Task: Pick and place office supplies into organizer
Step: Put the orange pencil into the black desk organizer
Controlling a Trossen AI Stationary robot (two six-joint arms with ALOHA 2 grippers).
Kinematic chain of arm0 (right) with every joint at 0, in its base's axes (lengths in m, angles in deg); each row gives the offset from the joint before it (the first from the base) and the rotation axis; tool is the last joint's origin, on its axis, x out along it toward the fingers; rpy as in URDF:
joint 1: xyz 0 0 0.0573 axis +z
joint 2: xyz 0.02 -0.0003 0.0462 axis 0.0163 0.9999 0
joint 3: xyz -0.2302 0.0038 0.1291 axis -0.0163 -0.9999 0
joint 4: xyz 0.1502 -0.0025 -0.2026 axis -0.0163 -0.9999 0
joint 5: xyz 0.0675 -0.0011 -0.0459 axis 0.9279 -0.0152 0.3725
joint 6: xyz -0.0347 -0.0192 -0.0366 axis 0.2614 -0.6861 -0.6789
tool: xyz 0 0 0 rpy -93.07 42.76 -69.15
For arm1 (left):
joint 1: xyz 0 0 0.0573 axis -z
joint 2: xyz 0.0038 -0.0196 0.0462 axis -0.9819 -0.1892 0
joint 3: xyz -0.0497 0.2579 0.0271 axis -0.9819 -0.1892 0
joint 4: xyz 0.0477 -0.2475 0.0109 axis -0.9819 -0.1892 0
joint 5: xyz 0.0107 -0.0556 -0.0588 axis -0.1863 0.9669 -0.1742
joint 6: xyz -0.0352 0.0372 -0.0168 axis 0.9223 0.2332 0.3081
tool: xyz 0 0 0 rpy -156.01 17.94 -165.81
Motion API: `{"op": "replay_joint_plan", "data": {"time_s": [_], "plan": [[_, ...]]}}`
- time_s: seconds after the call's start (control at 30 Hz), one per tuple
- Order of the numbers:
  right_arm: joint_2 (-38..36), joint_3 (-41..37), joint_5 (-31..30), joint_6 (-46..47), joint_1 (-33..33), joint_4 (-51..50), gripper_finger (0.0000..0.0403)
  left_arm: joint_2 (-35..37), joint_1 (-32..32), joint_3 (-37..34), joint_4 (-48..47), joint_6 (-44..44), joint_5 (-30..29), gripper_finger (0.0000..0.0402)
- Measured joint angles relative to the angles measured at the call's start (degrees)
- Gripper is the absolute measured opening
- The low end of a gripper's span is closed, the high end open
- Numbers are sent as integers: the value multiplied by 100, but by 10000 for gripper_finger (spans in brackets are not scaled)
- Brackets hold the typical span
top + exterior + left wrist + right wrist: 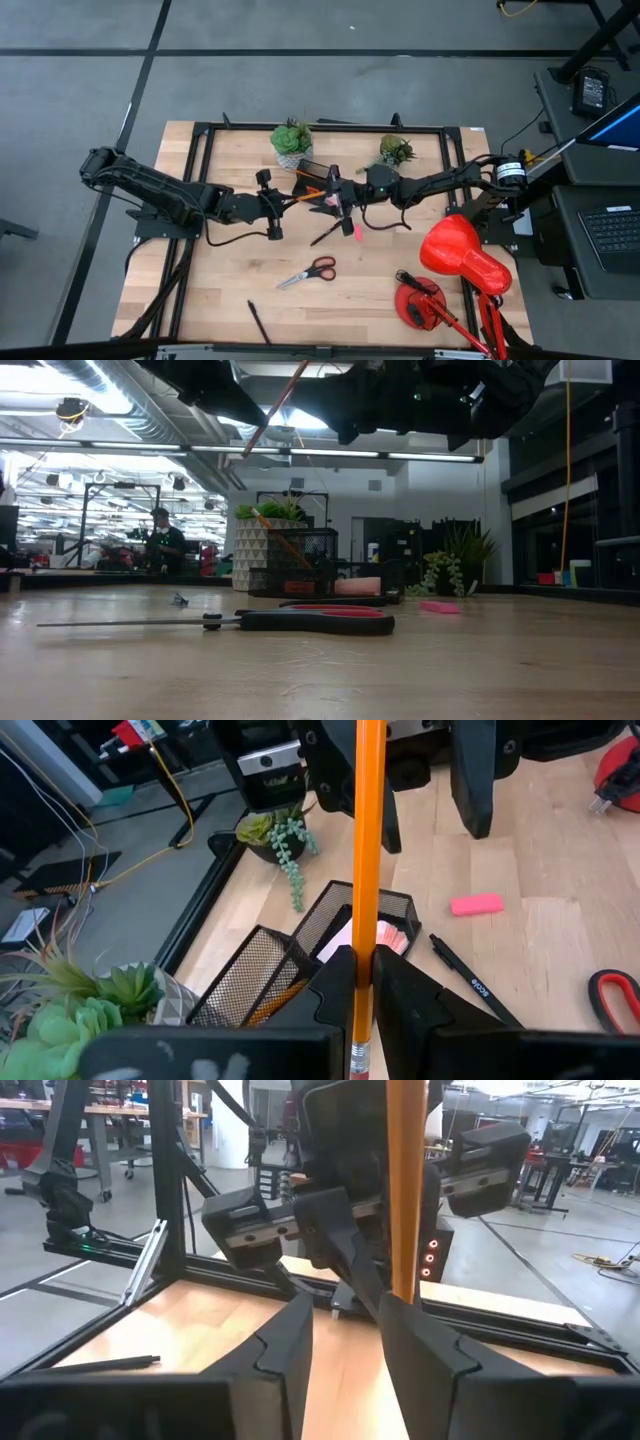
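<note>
My left gripper is shut on an orange-yellow pencil, in the air over the black mesh organizer. My right gripper faces it from the table's right, open. The pencil's far end is beside one of its fingers; I cannot tell whether they touch. A second pencil leans in the organizer, beside a pink sticky pad. On the table lie red-handled scissors, a pink eraser and a black pen. My left gripper pinches the pencil between its two fingers near the eraser end. The fingers come level from the table's left, and the pencil runs out ahead of them toward the right gripper. It is lifted clear and slants in the low view.
Two potted plants stand along the far edge beside the organizer. A red desk lamp fills the near right corner. Another black pen lies near the table's near edge. A person is far off in the room.
</note>
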Motion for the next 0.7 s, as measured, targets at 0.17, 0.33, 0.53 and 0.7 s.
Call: {"op": "replay_joint_plan", "data": {"time_s": [0.17,0.33,0.53,0.7], "plan": [[0,0,-413,-178,-14,38,122,0,0,0,0,0,53,26],[0,0,-433,-185,-14,316,122,0,0,0,0,4,166,26],[0,0,-407,-178,-14,509,122,0,0,0,0,6,166,26],[0,2,-326,-175,-14,683,122,0,0,0,0,6,166,26]]}}
